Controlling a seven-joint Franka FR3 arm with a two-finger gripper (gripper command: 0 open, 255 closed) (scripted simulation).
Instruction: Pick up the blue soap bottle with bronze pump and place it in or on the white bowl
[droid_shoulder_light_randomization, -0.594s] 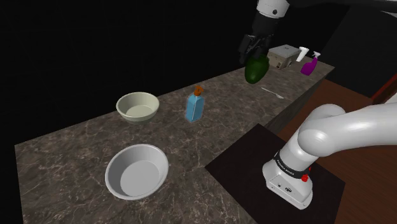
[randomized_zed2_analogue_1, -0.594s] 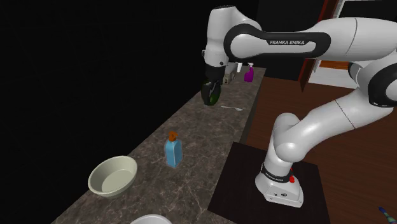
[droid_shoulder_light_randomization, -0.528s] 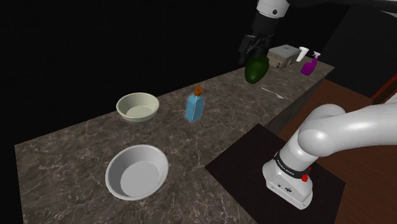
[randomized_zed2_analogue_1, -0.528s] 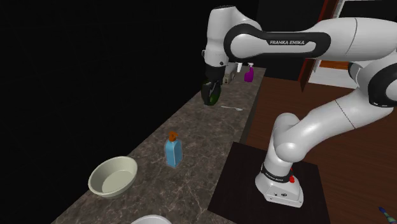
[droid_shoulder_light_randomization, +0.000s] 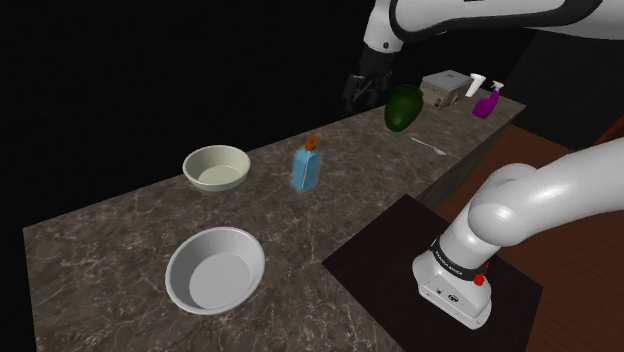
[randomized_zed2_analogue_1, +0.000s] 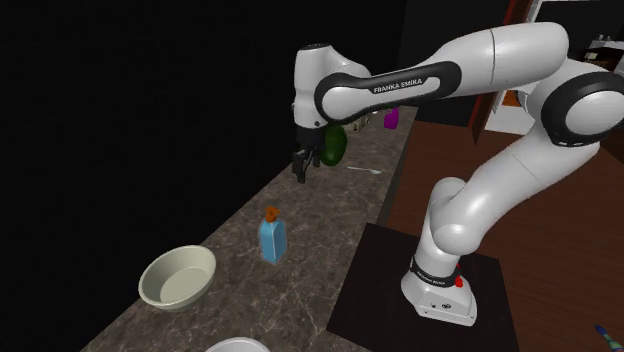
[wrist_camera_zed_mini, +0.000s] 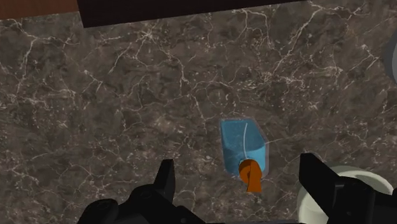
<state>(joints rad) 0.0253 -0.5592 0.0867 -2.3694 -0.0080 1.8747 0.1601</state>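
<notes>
The gripper (droid_shoulder_light_randomization: 358, 97) hangs empty, fingers apart, above the middle of the counter. The blue bottle (droid_shoulder_light_randomization: 307, 168) stands upright below it, nearer and toward the shoulder view's left. The white bowl (droid_shoulder_light_randomization: 172, 270) lies nearer again.

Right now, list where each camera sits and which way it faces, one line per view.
Shoulder view: beside and a little behind the stand, looking down over the dark veined counter; shows the white arm and gripper.
Second exterior view: near the white bowl end of the counter, looking along its length; shows the arm and stand.
Wrist view: on the hand, looking straight down at the blue bottle; shows the open black fingers.
Shared: shoulder and second exterior views both catch the bottle, cream bowl and green object.
</notes>
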